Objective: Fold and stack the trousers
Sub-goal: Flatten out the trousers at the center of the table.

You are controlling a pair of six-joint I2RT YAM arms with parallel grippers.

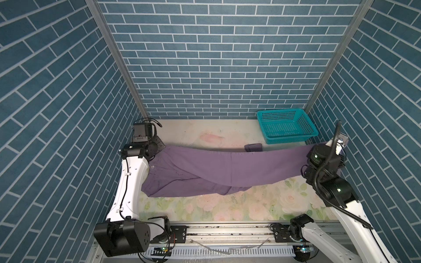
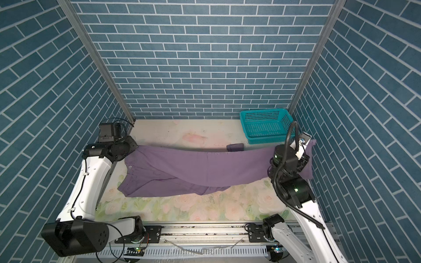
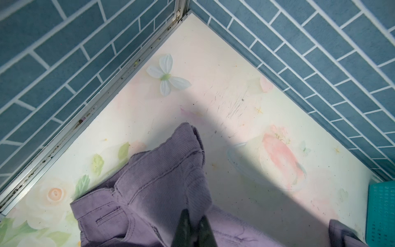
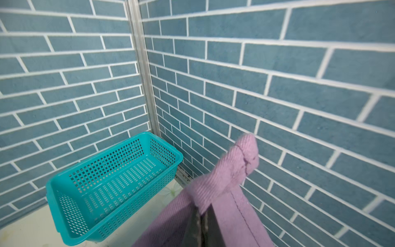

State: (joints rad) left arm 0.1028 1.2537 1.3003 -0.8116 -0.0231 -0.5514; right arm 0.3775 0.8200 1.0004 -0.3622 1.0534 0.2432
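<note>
Spanning the workspace from side to side, the trousers [image 1: 223, 168] were held stretched above the floral tabletop [image 1: 227, 205], their lower folds sagging towards it. The left claw [image 3: 193, 226] was clamped tight on the waistband end, and the right claw [image 4: 203, 224] was pinched closed on a leg hem at the opposite end. A teal basket [image 1: 287, 139] was set in the far right corner.

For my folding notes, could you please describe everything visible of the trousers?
The trousers are muted purple, soft, finely ribbed cloth with a stitched waistband and a small slit. They hang stretched sideways above the table, sagging midway: the left gripper pinches the waist end, the right gripper a hemmed leg end. The other leg droops twisted underneath.
</note>
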